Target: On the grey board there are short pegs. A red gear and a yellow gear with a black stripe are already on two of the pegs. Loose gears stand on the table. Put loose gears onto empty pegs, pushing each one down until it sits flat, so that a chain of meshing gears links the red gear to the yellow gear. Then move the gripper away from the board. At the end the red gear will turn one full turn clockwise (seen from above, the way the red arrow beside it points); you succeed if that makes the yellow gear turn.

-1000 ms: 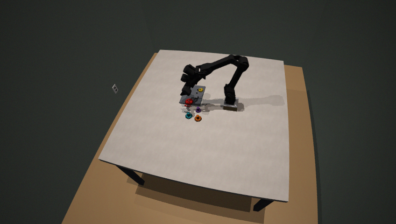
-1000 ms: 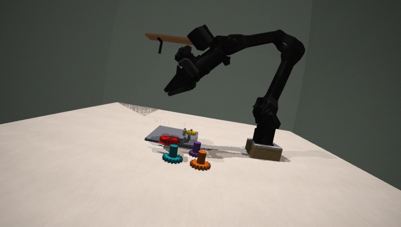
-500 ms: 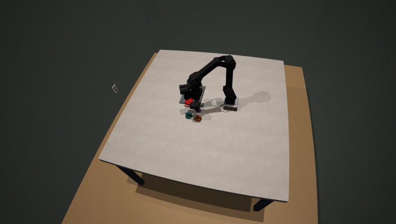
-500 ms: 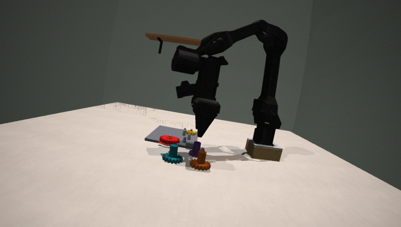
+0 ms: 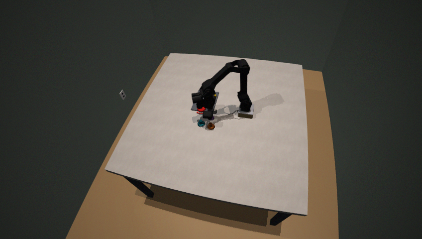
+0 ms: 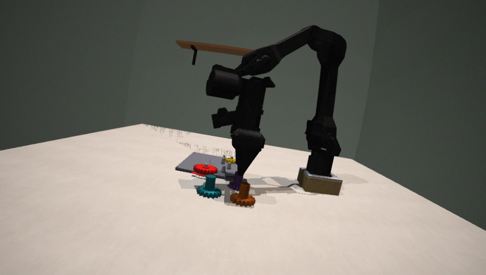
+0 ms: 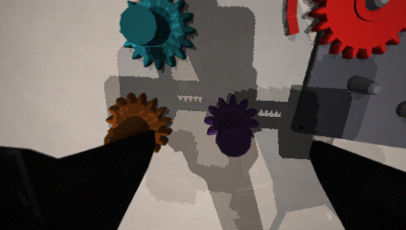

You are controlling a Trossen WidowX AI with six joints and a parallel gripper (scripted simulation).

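Observation:
My gripper (image 6: 241, 173) (image 7: 232, 143) (image 5: 212, 117) is open, pointing down, its fingers on either side of the purple gear (image 6: 235, 184) (image 7: 232, 115), which stands on the table with its handle up. The teal gear (image 5: 201, 123) (image 6: 208, 191) (image 7: 179, 35) and orange gear (image 5: 210, 126) (image 6: 242, 199) (image 7: 139, 112) stand nearby; the left finger partly covers the orange one in the wrist view. The red gear (image 5: 201, 109) (image 6: 205, 169) (image 7: 356, 31) sits on the grey board (image 5: 194, 108) (image 6: 191, 160) (image 7: 378, 117). The yellow gear (image 6: 230, 160) is partly hidden by the arm; its stripe is not discernible.
Several bare pegs, one of them a near peg (image 6: 223, 169) (image 7: 361, 85), stand between the red and yellow gears. The red arrow (image 7: 292, 16) lies beside the red gear. The right finger is close to the board's corner in the wrist view. The arm's base block (image 6: 320, 184) stands to the right.

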